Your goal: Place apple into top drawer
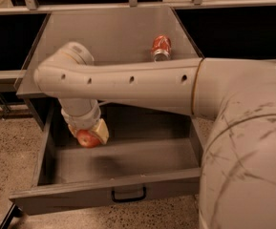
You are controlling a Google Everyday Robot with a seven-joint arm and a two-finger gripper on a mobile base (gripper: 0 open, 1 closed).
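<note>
The arm [142, 85] comes in from the bulky, scuffed pale shell at 4 o'clock and runs as one long, near-level link toward 9 o'clock, passing over the front edge of the bench [109, 32]. A row of small dark holes is spaced along its side. At the rounded elbow near 10 o'clock it bends sharply, and a short ribbed wrist section drops straight down toward 6 o'clock into the open drawer.

The gripper [89, 135] hangs at the end of that wrist, pointing down, at the left rear of the top drawer [128, 168]. Its jaws are closed around the apple [86, 139]. One pale yellowish pad [101, 130] presses against the fruit's 2 o'clock side, and the red-orange skin bulges out below the fingertips.

The apple sits inside the drawer's walls, near the left wall and close to the back. It is still being lowered toward the drawer floor, where a soft dark shadow lies at its 5 o'clock. The drawer is pulled well out toward 6 o'clock, with the small black handle [128, 194] at the centre of its front panel.

On the bench, toward 3 o'clock from the elbow, a red-and-silver soda can [160, 48] lies partly hidden behind the arm. Its printing is too blurred to read. Speckled floor [13, 147] shows at 8 o'clock, left of the drawer.
</note>
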